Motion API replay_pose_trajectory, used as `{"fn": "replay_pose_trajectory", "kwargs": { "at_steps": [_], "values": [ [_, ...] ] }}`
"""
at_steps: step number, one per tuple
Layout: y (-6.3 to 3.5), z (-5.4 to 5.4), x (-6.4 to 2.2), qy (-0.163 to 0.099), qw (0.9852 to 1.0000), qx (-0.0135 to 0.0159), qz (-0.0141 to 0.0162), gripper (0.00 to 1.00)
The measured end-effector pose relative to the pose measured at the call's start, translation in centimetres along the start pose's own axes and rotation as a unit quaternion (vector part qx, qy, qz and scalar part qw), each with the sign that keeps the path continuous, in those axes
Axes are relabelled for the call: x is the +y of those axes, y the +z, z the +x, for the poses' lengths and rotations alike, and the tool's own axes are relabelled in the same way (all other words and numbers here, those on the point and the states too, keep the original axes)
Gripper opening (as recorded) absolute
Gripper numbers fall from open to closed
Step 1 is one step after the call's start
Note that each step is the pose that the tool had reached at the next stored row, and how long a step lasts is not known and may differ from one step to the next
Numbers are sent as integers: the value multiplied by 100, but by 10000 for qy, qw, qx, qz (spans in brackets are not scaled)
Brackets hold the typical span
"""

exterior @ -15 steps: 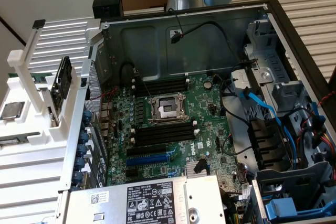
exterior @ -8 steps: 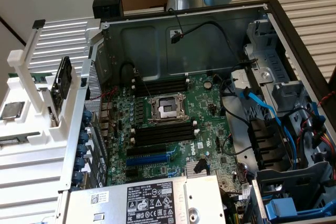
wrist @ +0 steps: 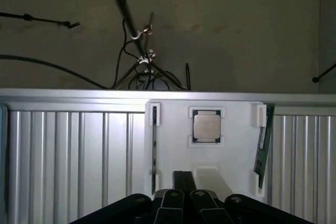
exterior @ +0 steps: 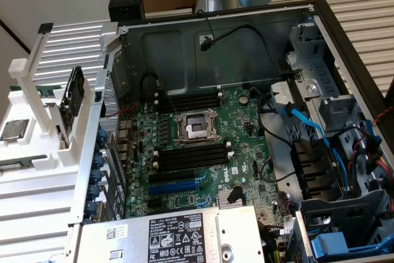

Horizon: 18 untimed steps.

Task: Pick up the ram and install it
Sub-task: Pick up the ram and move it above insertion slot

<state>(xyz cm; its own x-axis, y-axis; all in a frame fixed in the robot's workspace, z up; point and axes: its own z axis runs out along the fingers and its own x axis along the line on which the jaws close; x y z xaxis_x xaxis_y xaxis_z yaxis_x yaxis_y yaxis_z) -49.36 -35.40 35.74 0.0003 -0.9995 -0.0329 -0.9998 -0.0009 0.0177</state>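
Note:
The ram (wrist: 262, 140) is a dark green stick with a pale label. It leans slightly in a slot at one side of the white fixture (wrist: 236, 129). A second thin stick (wrist: 154, 145) stands edge-on in the slot on the other side. My gripper (wrist: 187, 196) hovers above the fixture's near edge, between the two sticks, shut with nothing in it. In the exterior view the open computer case holds the motherboard (exterior: 246, 121), with bare black memory slots (exterior: 188, 100) (exterior: 191, 156) on either side of the CPU socket (exterior: 196, 129).
A loose CPU chip (wrist: 206, 126) (exterior: 13, 129) lies in the fixture's middle. A dark flat part (exterior: 74, 93) stands upright in a white rack beside the case wall. Blue expansion slot (exterior: 175, 183), cables (exterior: 308, 124), drive bays and the power supply (exterior: 178, 235) crowd the case. Ribbed table around.

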Motion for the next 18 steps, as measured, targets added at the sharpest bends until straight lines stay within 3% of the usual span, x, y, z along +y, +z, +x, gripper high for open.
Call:
{"fn": "replay_pose_trajectory", "kwargs": {
  "at_steps": [1, 12, 18],
  "values": [
    [127, 15, 5, 0, 10000, 0, 0, 11],
    [339, 233, 3, 0, 10000, -1, 0, 11],
    [443, 328, -66, 0, 10000, 0, -1, 11]
  ]
}}
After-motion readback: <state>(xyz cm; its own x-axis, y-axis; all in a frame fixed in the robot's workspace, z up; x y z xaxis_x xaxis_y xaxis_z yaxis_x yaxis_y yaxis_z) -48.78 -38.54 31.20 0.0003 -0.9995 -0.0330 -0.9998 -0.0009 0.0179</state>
